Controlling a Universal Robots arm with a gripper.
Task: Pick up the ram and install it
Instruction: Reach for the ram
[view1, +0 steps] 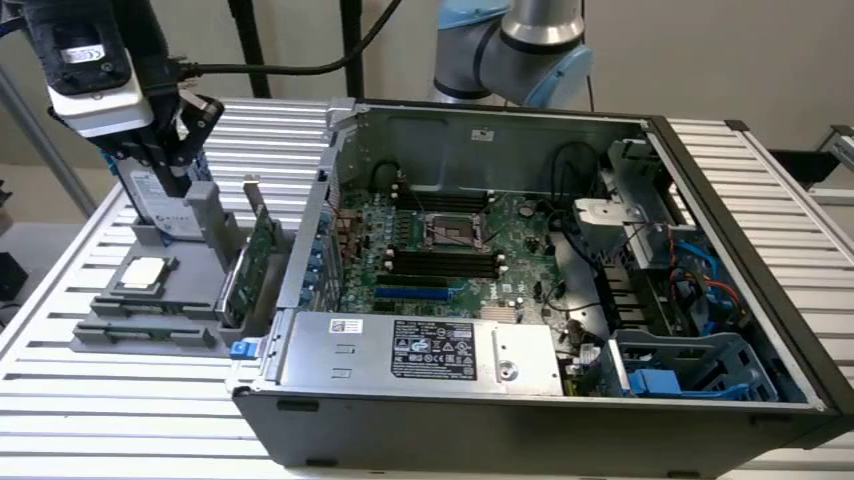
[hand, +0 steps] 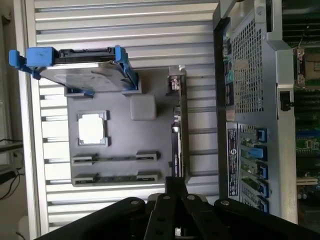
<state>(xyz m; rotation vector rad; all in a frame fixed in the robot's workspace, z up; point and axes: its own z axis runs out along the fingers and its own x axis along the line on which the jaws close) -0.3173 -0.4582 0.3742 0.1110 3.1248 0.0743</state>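
Nearest in the exterior view, the ram (view1: 144, 328) is seen parked edge-on in the tray (view1: 187, 280) slots. It hasn't been picked up, as far as can be told. Further back, the gripper (view1: 171, 186) is hung over the tray's far end by the hard drive (view1: 167, 215), fingers drawn together and nothing held. Further in, inside the case (view1: 534, 400), the memory slots (view1: 441, 265) look bare. So nothing's been installed, and the whole job is judged left to do.
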